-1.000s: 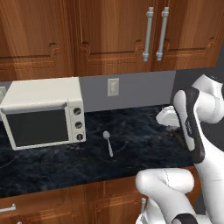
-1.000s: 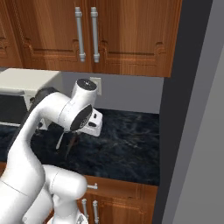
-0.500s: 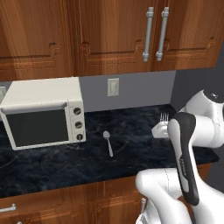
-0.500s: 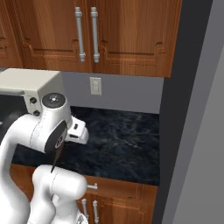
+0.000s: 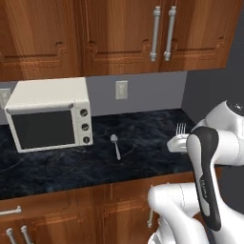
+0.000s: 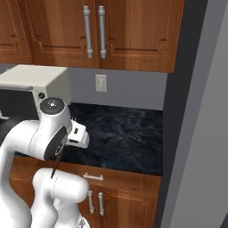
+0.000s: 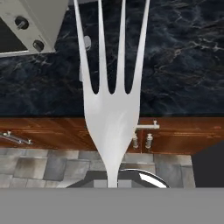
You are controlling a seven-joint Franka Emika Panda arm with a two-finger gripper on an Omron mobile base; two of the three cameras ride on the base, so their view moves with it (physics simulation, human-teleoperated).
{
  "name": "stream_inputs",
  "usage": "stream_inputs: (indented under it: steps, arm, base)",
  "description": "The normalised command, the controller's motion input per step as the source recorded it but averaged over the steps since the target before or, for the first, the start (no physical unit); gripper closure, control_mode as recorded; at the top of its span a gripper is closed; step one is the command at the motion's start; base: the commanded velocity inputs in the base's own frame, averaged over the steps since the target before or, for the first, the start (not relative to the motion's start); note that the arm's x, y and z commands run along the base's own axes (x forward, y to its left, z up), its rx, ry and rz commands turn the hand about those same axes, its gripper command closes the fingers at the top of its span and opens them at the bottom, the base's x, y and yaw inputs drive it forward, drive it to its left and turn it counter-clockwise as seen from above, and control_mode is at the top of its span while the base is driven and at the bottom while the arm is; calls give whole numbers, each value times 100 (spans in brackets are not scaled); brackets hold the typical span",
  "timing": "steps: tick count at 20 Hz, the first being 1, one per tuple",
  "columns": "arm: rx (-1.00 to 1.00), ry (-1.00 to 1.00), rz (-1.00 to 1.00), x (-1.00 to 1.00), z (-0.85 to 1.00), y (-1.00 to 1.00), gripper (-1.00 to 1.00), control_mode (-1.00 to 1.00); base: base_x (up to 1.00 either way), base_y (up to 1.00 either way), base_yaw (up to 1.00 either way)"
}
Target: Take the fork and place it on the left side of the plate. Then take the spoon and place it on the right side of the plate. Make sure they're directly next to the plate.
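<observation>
Gripper [image 5: 179, 143] is pinched on the fork [image 7: 111, 87] by the handle, tines pointing up and away, held in front of the counter. Spoon [image 5: 115, 145] lies flat on the counter beside the microwave [image 5: 47, 116], well apart from the gripper. Both look light, stiff and slick, so I'd grip mid-handle, square across it, or they'll likely pivot.

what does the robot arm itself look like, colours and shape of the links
The arm is built of rounded, glossy white shells, thick and tube-like, with a long dark grey band along one link. In the right base view a joint ends in a round dark cap with a small pale centre. The white hand block is boxy with dark detailing. No loose cables show.
</observation>
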Motion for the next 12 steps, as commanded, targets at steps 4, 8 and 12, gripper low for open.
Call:
stream_inputs:
  steps: [4, 8, 12]
  arm:
    - [0, 0, 0, 0, 0, 0, 100, 100]
    - [0, 0, 0, 0, 0, 0, 100, 100]
    - [0, 0, 0, 0, 0, 0, 100, 100]
  base:
    - [-70, 0, 11]
    - [-43, 9, 20]
    - [-17, 16, 42]
